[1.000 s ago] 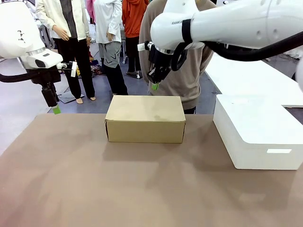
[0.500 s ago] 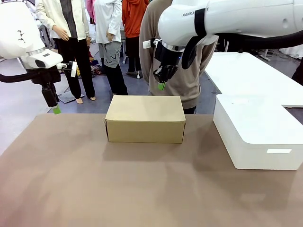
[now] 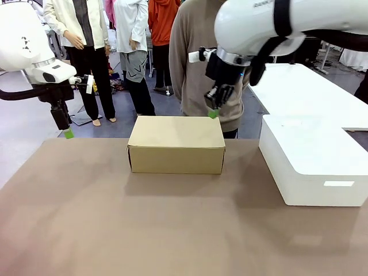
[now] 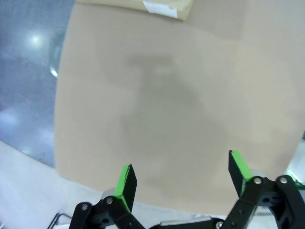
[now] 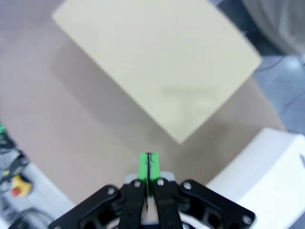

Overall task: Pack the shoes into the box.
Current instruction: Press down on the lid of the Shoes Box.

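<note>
The tan cardboard box (image 3: pixel 176 144) stands closed at the far middle of the table, its lid flat on top; from the right wrist it appears as the box (image 5: pixel 157 67) below, and from the left wrist as a corner of the box (image 4: pixel 143 6) at the top edge. The shoes are out of view. My right gripper (image 3: pixel 213 112) hangs shut with nothing in it just above the box's back right corner; its green pads (image 5: pixel 148 167) are pressed together. My left gripper (image 3: pixel 68 133) hovers off the table's far left corner, and its jaws (image 4: pixel 183 179) stand wide open over bare table.
A large white block (image 3: pixel 313 161) takes up the right side of the brown table (image 3: pixel 172 224). A person in a brown sweater (image 3: pixel 195 63) stands right behind the box, with more people farther back.
My right arm has swung to the right, from over the box's back middle to its back right corner. The left arm and the box stay still.
</note>
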`<state>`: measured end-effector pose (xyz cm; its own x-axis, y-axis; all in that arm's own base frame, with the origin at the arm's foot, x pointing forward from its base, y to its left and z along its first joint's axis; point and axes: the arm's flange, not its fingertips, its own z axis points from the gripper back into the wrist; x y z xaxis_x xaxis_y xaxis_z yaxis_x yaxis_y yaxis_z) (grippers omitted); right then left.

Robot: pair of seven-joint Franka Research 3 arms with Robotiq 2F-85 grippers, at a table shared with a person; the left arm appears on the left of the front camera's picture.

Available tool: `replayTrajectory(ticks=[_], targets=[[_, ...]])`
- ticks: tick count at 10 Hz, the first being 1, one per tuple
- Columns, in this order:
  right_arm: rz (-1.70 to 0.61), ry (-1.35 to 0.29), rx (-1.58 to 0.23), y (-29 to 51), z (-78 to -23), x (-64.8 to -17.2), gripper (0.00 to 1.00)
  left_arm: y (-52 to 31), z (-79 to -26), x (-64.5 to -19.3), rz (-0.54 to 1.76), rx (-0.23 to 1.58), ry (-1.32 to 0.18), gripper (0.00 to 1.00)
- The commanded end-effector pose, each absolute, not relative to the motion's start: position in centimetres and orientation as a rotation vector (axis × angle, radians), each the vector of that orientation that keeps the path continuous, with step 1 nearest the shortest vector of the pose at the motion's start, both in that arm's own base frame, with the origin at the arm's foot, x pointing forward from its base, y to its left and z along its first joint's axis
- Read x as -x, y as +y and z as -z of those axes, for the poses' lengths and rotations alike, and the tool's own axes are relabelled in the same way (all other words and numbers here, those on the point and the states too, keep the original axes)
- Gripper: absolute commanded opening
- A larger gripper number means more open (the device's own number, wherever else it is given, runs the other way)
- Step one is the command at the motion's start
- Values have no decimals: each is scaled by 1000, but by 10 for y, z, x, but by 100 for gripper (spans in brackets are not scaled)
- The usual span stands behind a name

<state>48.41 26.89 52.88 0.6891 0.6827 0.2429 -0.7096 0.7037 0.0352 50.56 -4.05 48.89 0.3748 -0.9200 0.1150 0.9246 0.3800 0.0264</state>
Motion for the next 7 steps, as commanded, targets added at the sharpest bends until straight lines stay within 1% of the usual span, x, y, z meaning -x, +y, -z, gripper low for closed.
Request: replayTrajectory(ticks=[1,4,7], targets=[[-756,-235,-105,236,-518,-445,40,-38,-492,-505,1187,63,-120,100],[-731,-219,-90,210,-502,-408,100,-38,-492,-505,1187,63,-120,100],[-729,-176,-90,197,-486,-390,100,-38,-492,-505,1187,63,-120,100]])
